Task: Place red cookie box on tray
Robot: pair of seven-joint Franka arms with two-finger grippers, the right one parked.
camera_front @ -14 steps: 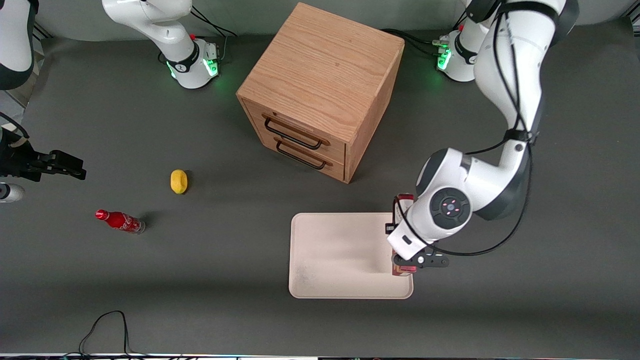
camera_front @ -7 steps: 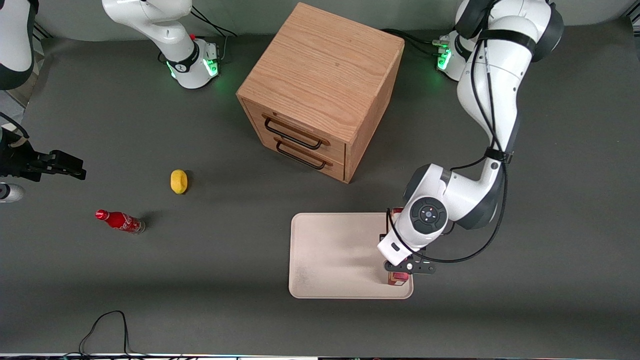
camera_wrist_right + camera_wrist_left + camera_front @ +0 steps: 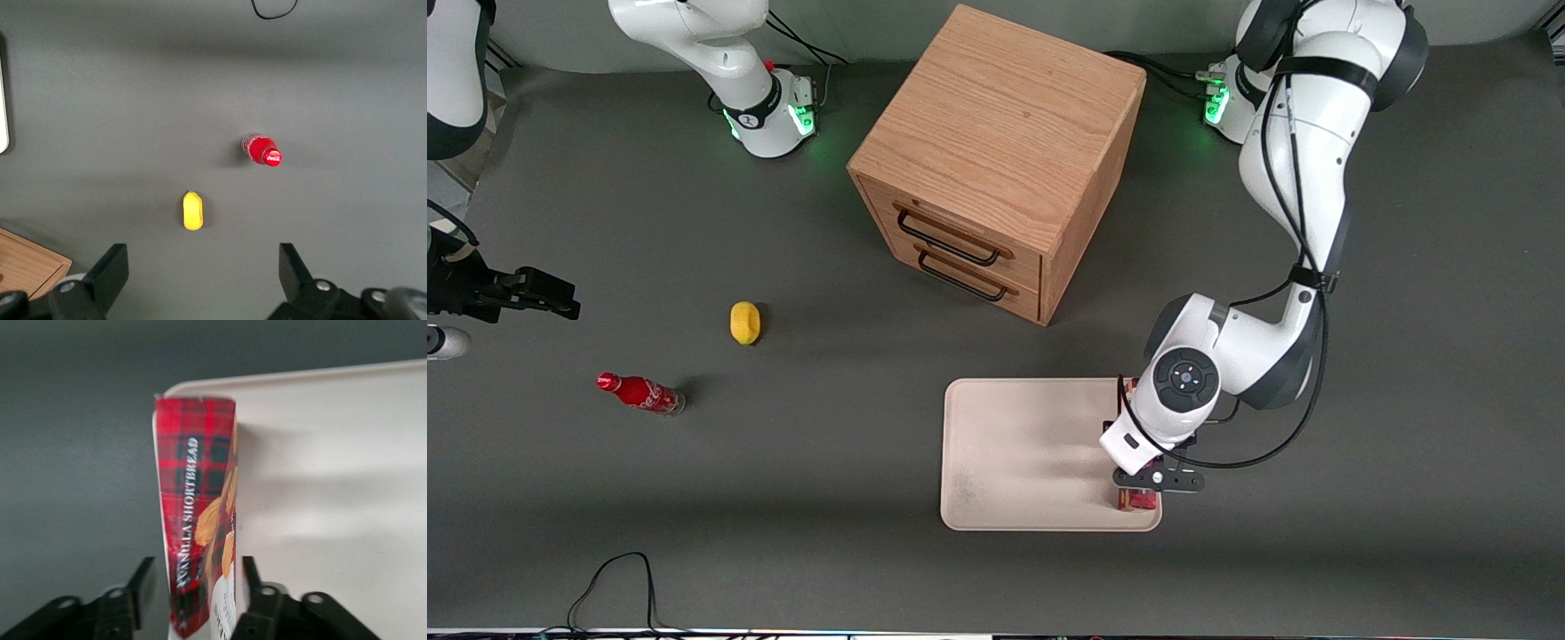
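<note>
My jaws (image 3: 193,600) stand a little open around the slim dark red cookie box (image 3: 197,540), which sits by the rim of the flat cream tray (image 3: 1023,444). I should lift straight up, not bump it

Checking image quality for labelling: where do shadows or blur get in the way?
Front view: the arm hides most of the red cookie box and shadows the tray. Left wrist view: the hand straddles the box, whose lettering is slightly soft; the fingers look clear of its sides.
</note>
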